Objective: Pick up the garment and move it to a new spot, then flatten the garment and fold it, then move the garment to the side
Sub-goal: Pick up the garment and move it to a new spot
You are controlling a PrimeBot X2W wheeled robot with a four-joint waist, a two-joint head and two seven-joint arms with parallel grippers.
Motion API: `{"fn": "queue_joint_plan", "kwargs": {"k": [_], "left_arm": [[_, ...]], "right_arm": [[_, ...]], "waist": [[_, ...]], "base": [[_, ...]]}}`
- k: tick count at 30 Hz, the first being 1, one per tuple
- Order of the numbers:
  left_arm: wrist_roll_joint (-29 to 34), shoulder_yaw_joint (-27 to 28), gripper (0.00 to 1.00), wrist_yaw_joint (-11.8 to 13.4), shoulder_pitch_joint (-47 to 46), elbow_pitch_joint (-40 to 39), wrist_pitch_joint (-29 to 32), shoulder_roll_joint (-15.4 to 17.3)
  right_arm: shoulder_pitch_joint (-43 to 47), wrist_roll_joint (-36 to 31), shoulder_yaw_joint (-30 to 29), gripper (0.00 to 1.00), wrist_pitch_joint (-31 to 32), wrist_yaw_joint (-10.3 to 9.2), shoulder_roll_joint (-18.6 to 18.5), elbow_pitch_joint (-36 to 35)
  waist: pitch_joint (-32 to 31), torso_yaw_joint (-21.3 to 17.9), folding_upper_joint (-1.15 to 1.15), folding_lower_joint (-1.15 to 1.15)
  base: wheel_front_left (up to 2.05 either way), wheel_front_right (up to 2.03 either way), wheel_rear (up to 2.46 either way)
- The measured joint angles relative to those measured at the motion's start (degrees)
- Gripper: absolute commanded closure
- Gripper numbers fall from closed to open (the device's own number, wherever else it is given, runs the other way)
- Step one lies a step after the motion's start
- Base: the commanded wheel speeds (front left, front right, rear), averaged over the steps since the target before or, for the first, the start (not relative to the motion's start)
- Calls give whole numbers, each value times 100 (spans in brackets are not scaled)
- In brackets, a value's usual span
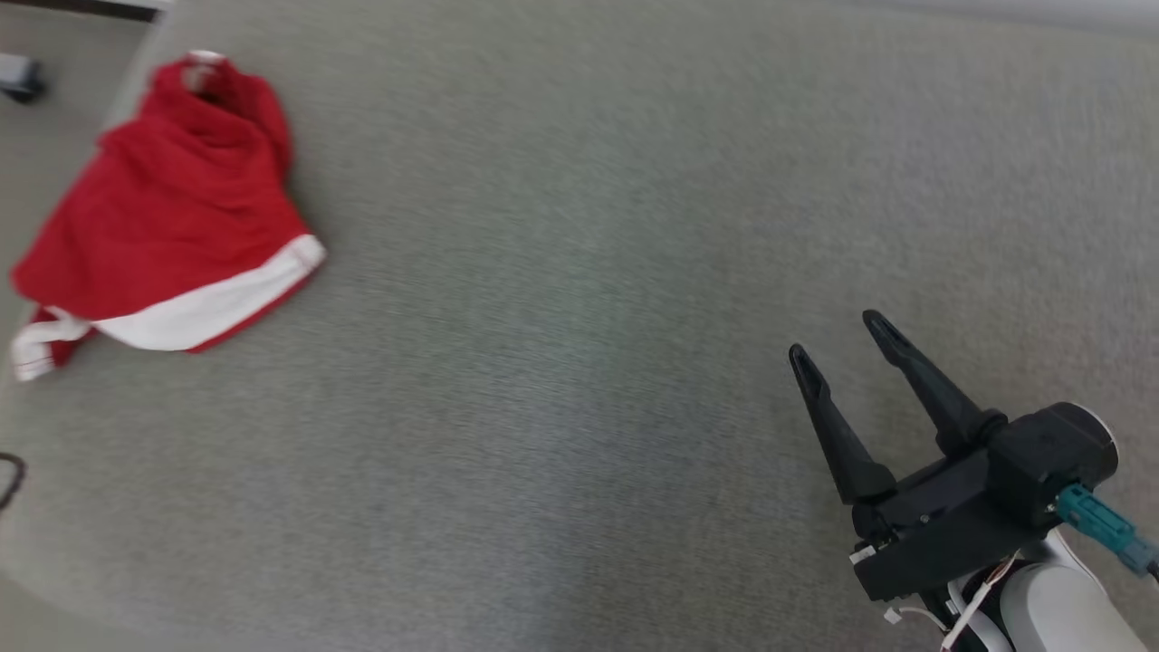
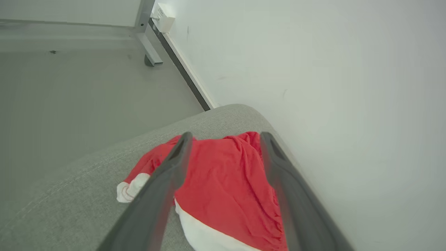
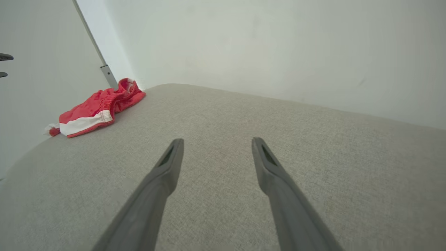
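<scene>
The garment point(image 1: 172, 217) is red with a white band along its hem, lying crumpled at the far left corner of the grey fabric surface point(image 1: 579, 272). In the left wrist view the garment point(image 2: 226, 184) lies just beyond my left gripper point(image 2: 226, 137), whose fingers are spread open above it with nothing between them. My right gripper point(image 1: 835, 337) hovers open at the lower right, far from the cloth. The right wrist view shows the garment point(image 3: 95, 109) small at the far left, well away from my right gripper point(image 3: 215, 141).
A white wall point(image 2: 331, 87) runs close along the surface's edge beside the garment. Grey floor point(image 2: 69, 87) and a metal table leg point(image 2: 148, 45) lie beyond the corner. A dark object point(image 1: 18, 77) sits on the floor at upper left.
</scene>
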Motion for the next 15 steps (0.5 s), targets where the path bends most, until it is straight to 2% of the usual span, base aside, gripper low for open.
{"fn": "queue_joint_plan", "kwargs": {"k": [4,8,10,15], "left_arm": [[-143,81,0,471,-118,103,654,281],[-221,97,0,869,-124,135,1058,361],[-215,134,0,998,-102,137,1092,401],[-199,122,0,1134,39,164,1200,377]], "right_arm": [[-30,-35,-46,0,-113,0,102,-2],[-127,-49,-35,0,-226,0,193,49],[-183,-49,19,0,-274,0,225,87],[-275,-48,56,0,-361,0,264,158]], "waist": [[380,-365,0,0],[693,-732,0,0],[823,-907,0,0],[1075,-1277,0,-1]], "base": [[0,0,0],[0,0,0],[0,0,0],[0,0,0]]}}
